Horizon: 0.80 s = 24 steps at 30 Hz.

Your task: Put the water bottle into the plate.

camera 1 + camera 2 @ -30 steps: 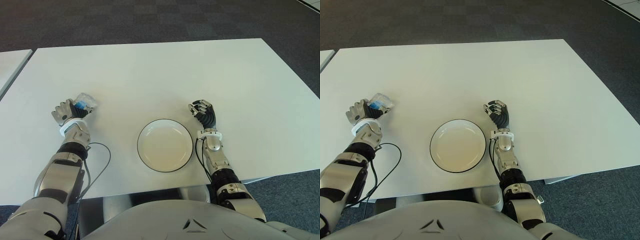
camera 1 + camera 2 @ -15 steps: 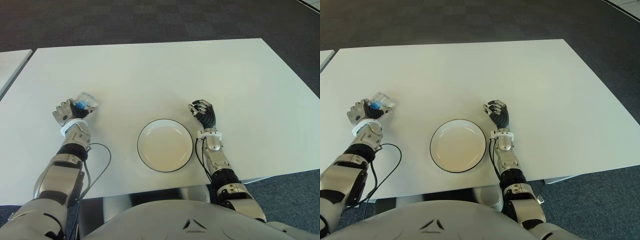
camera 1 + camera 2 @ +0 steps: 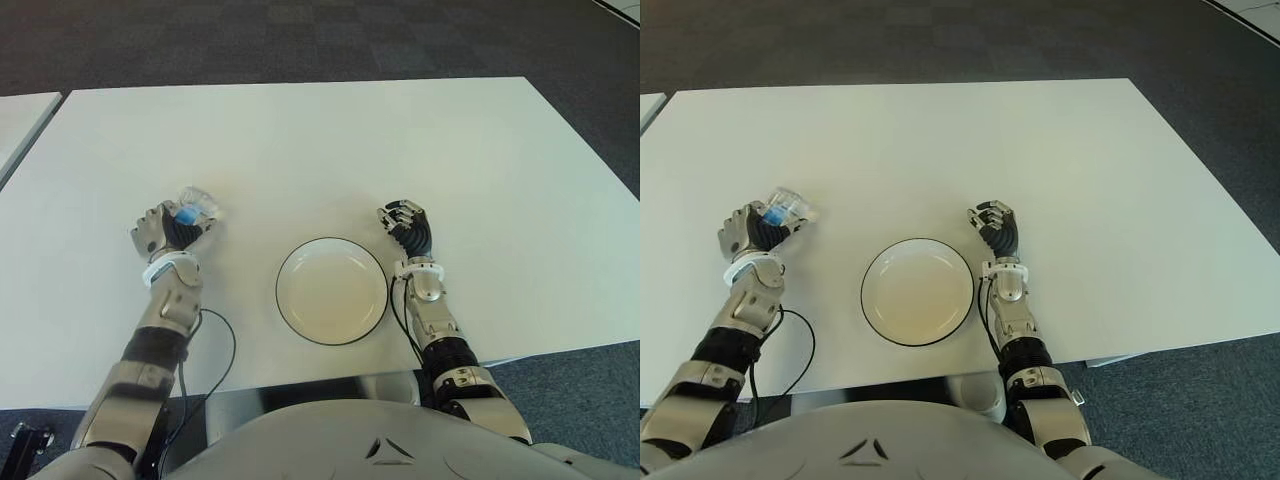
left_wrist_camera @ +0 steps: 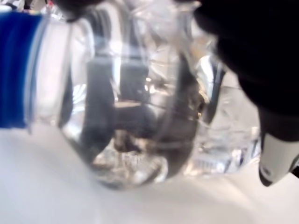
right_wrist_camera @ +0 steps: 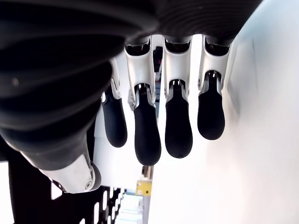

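Note:
My left hand (image 3: 165, 228) is shut on a small clear water bottle (image 3: 195, 206) with a blue cap, holding it left of the plate. The left wrist view shows the bottle (image 4: 126, 102) up close with dark fingers (image 4: 275, 154) wrapped around it and its blue cap at one end. The white plate (image 3: 331, 291) with a dark rim lies on the white table (image 3: 320, 150), near the front edge, with nothing in it. My right hand (image 3: 405, 225) shows just right of the plate, its fingers (image 5: 147, 135) relaxed and holding nothing.
A black cable (image 3: 215, 350) loops on the table beside my left forearm. Another white table's corner (image 3: 25, 110) shows at the far left. Dark carpet (image 3: 300, 40) surrounds the table.
My left hand has carried the bottle to the right, closer to the plate. The right hand has not moved.

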{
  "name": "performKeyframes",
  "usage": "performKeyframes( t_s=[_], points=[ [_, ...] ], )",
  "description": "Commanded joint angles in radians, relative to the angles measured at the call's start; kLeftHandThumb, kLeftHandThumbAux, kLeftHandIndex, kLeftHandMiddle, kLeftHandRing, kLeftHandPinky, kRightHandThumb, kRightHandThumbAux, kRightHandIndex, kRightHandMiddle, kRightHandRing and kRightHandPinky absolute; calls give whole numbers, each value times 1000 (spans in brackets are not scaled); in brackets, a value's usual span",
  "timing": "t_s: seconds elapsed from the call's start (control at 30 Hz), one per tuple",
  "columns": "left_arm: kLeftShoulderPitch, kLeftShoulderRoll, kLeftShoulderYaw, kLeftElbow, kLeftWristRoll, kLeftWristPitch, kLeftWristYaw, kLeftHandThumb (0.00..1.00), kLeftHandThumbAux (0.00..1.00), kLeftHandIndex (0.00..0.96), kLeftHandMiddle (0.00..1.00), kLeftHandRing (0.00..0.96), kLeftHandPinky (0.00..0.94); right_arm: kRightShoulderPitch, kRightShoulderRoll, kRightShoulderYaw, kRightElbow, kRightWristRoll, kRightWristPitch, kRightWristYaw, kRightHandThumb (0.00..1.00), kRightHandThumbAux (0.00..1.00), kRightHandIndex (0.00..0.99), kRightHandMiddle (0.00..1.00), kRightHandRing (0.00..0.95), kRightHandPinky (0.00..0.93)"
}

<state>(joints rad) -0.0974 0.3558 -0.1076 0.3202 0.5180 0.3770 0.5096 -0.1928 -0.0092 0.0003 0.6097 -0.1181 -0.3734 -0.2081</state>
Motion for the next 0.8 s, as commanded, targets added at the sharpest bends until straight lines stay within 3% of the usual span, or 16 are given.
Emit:
performKeyframes(
  t_s=[0.03, 0.4, 0.8],
  points=[
    [32, 13, 0, -177, 36, -18, -33, 750, 696, 444, 849, 840, 817, 11, 5, -3, 4, 2, 24, 2, 708, 727, 435, 638, 639, 637],
    [37, 11, -21, -419, 109, -84, -81, 749, 698, 443, 867, 860, 839, 11, 8, -6, 3, 3, 32, 0, 709, 726, 436, 640, 638, 630],
    [54, -21, -97, -537, 188, -194, -101, 749, 698, 443, 879, 874, 845, 10, 11, -6, -3, 3, 45, 3, 708, 727, 435, 636, 634, 632]
  ],
)
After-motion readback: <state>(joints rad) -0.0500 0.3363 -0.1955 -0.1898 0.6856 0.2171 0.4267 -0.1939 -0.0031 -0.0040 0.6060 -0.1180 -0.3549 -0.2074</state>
